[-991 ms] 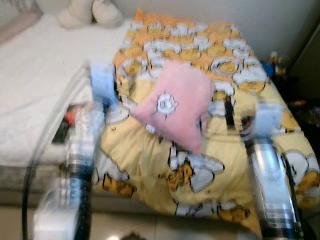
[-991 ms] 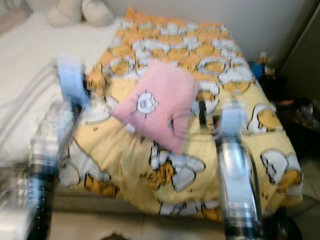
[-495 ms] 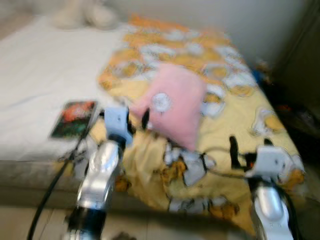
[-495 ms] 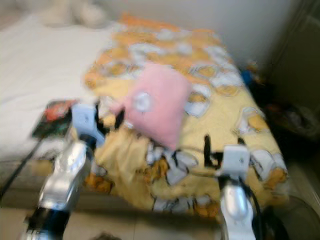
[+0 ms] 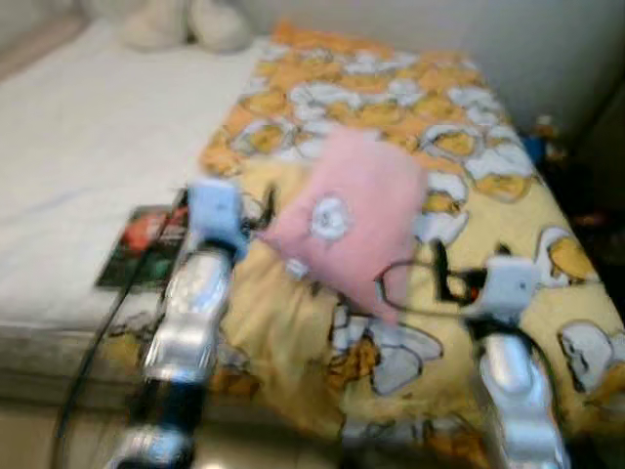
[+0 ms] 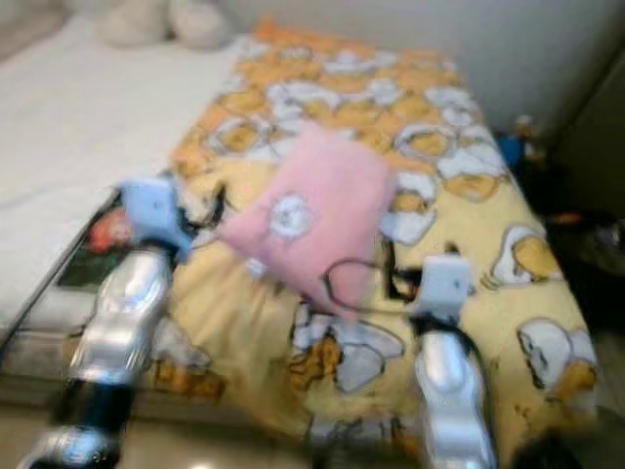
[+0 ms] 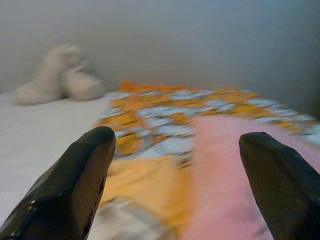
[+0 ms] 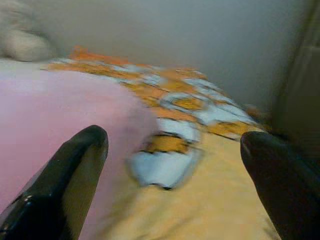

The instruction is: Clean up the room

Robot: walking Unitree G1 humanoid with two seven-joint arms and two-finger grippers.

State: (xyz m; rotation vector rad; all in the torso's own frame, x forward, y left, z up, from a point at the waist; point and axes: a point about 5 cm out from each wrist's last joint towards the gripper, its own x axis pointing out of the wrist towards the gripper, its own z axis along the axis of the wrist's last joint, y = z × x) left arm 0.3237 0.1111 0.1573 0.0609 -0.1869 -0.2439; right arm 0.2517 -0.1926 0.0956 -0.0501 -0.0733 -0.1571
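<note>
Head views: blurred; the robot faces a bed (image 5: 68,147) with both arms raised.
Pillow: one pink pillow (image 5: 352,220) lies at frame centre on the yellow cartoon-print blanket (image 5: 391,117), tilted like a diamond.
Handling: it looks soft, light and squashy, not fragile; it would likely sag if pinched at one corner, so taking it by two opposite edges seems best.
Left gripper (image 7: 175,165): fingers spread apart, empty, near the pillow's left corner.
Right gripper (image 8: 172,172): fingers spread apart, empty, by the pillow's lower right edge.
Book: one dark book (image 5: 142,244) lies flat at left on the white sheet.
Plush toy: one pale plush toy (image 5: 186,21) at upper left; detail too blurred to tell.
Clutter: small items (image 5: 542,137) at right beside the bed, uncountable.
</note>
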